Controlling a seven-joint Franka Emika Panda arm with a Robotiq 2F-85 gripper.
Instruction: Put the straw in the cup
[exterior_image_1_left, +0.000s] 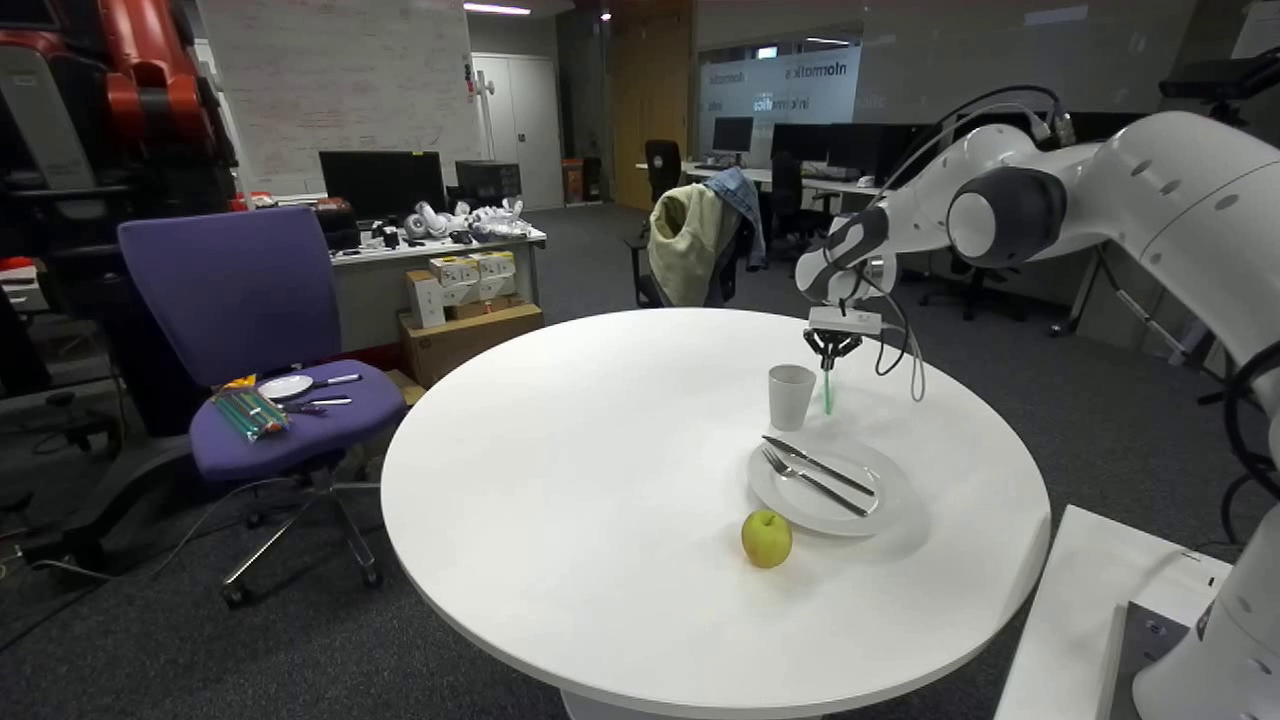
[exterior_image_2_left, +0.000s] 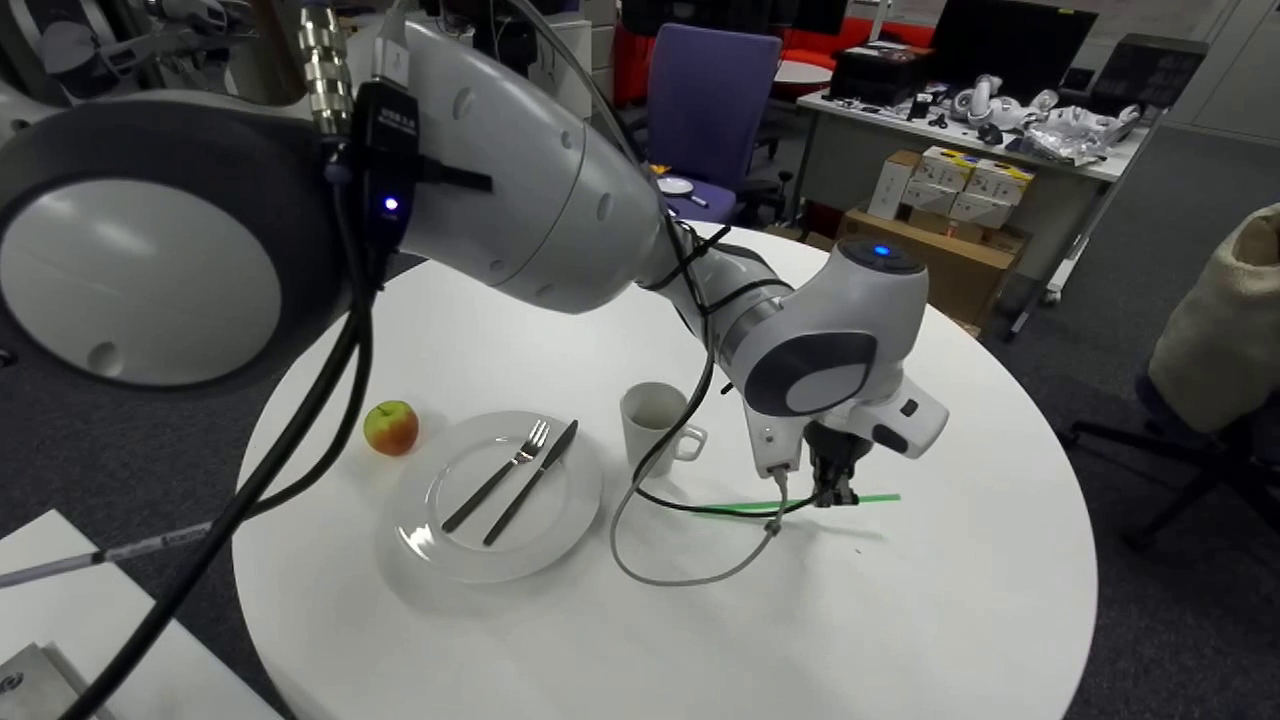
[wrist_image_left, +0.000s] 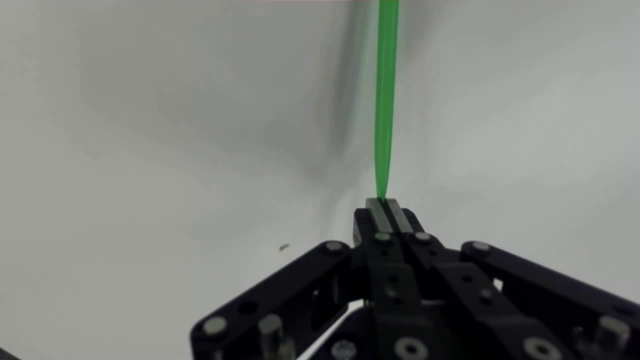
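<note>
Floored in dark grey carpet (exterior_image_1_left: 380, 660). Furnished, in both exterior views, with a round white table (exterior_image_1_left: 560, 460), a purple swivel chair (exterior_image_1_left: 235, 290) and a desk (exterior_image_1_left: 520, 241) bearing a black monitor (exterior_image_1_left: 382, 180), with cardboard boxes (exterior_image_1_left: 470, 340) beneath. Walled behind the purple swivel chair, in an exterior view, by a broad whiteboard (exterior_image_1_left: 340, 90) with faint writing. Farther back, fitted with white double doors (exterior_image_1_left: 525, 100), tall wood panelling (exterior_image_1_left: 650, 100) and a glass pane (exterior_image_1_left: 780, 95) lettered in white. Below the glass pane, lined by another desk (exterior_image_1_left: 845, 186) with monitors (exterior_image_1_left: 800, 142). Nearer, filled by a clothes-draped office chair (exterior_image_1_left: 734, 262). Lit by a ceiling strip (exterior_image_1_left: 497, 9).
</note>
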